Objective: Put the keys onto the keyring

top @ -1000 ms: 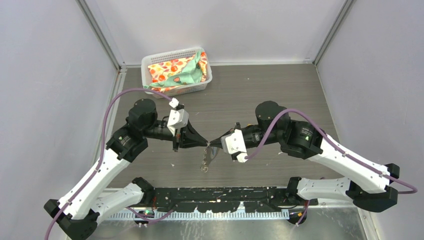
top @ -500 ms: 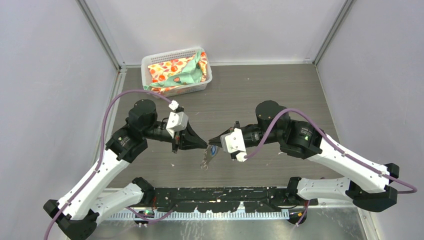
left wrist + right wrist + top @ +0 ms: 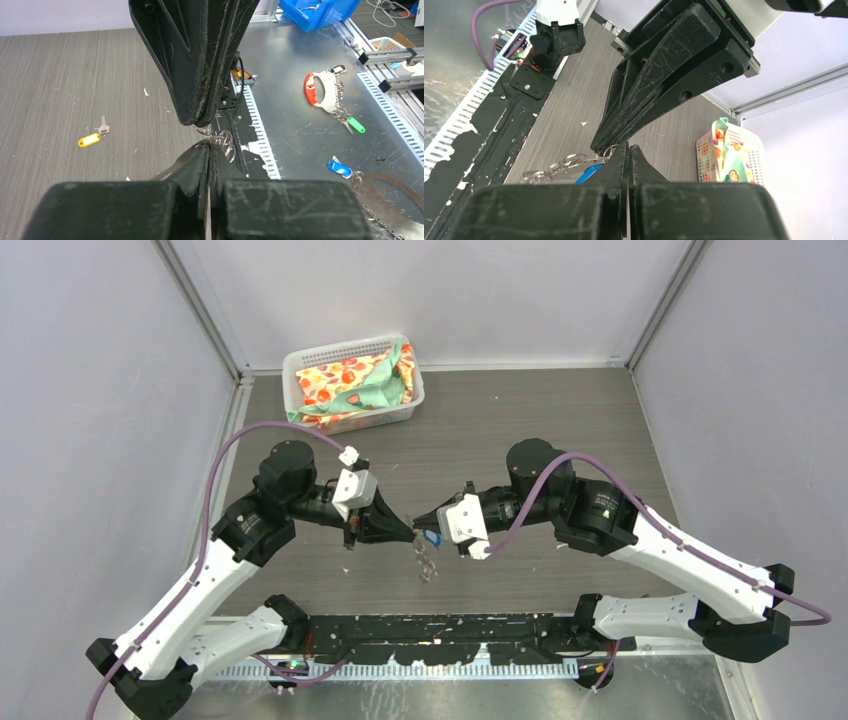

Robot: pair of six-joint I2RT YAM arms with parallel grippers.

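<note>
I have my left tool (image 3: 409, 532) and right tool (image 3: 419, 523) pinched shut, tip to tip on the keyring (image 3: 426, 562). It dangles over the bench (image 3: 520, 420) with the blue key (image 3: 432, 537). The yellow key (image 3: 90, 140) lies on the bench.

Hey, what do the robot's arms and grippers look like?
The left arm and right arm have white shells with black joints and bases. A purple cable runs along each. The left gripper and right gripper are black: two scuffed wedge-shaped fingers tapering to a point, behind a white wrist block.
</note>
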